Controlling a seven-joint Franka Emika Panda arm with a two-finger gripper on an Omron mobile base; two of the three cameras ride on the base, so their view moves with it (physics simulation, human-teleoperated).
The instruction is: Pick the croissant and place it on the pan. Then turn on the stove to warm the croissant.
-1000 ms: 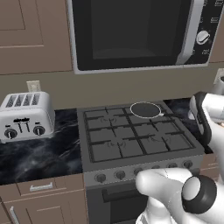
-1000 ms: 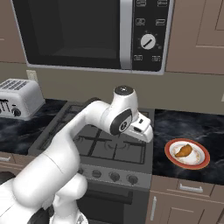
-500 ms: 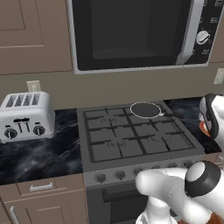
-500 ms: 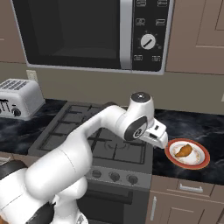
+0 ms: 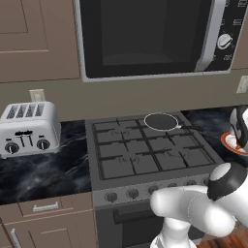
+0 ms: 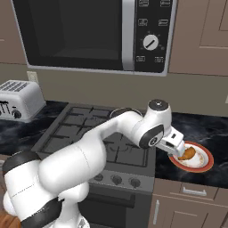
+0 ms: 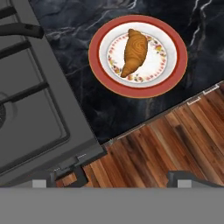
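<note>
The croissant [image 7: 134,52] is an orange-brown oblong lying on a white plate [image 7: 99,65] with an orange-red rim, on the dark marble counter right of the stove [image 6: 80,133]. My gripper [image 6: 178,150] hangs just above the plate's left side, close to the croissant [image 6: 189,153]. In the hand view the gripper [image 7: 124,177] is open, its fingertips [image 7: 65,176] wide apart with nothing between them. The round dark pan [image 5: 161,121] rests on the back right burner of the stove [image 5: 145,155]. A row of small grey knobs [image 5: 131,193] lines the stove's front.
A silver toaster [image 5: 29,130] stands on the counter left of the stove. A large microwave [image 5: 150,36] hangs above the cooktop. The counter's front edge and a wooden floor [image 7: 175,140] lie below the plate in the hand view. My arm [image 6: 116,133] crosses over the stove's right side.
The arm has swung right, from over the stove's right edge to above the plate with the croissant. The jaws stayed open.
</note>
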